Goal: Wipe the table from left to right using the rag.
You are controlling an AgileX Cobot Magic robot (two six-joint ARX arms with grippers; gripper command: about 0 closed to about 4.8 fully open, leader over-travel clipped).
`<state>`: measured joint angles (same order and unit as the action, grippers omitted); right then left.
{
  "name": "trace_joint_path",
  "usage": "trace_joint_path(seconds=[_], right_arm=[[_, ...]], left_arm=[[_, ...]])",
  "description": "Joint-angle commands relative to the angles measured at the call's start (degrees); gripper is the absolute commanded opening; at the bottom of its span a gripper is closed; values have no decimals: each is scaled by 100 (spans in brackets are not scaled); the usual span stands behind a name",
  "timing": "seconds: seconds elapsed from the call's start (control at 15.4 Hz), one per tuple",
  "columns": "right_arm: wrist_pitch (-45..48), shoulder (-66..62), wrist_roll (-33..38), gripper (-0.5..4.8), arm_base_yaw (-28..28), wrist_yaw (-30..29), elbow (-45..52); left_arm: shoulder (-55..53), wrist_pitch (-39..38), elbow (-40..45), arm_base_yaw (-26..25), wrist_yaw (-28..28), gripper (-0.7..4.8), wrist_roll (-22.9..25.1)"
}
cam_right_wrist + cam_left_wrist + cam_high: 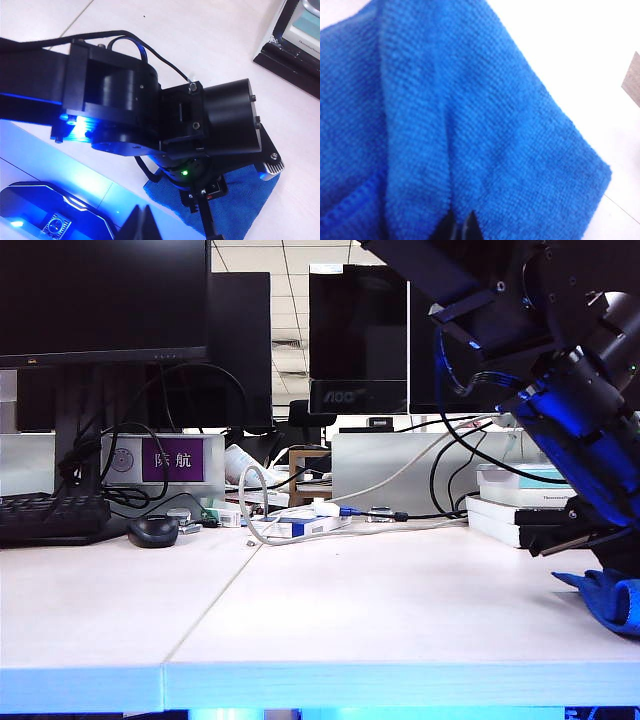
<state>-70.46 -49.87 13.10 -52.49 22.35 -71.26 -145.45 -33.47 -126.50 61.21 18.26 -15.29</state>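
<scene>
Rag (612, 600): we see it at the table's (330, 615) near right edge, so the left-to-right pass looks nearly done.
Left gripper (457, 227): clenched on the rag, pressing it to the table to drag it.
Right gripper (142, 225): raised above the left arm; we cannot tell its state.
Mouse (153, 531): far left, well clear.

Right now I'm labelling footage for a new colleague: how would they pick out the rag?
Start at the white table and follow its front edge to the far right of the exterior view, under the black arm reaching across. There the left gripper is shut on the rag. It is the only bright blue, fluffy thing on the table, unlike the hard black mouse at the far left.
</scene>
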Motion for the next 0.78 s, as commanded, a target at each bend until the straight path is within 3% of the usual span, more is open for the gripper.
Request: trace_joint_path(seconds=[0.06,0.78], right_arm=[[83,17,39,-1,-4,22,-39],[83,22,39,-1,-4,22,-42]], left_arm=[[-48,2,11,55,24,-6,-20],[-162,398,11,66,389,-6,-380]])
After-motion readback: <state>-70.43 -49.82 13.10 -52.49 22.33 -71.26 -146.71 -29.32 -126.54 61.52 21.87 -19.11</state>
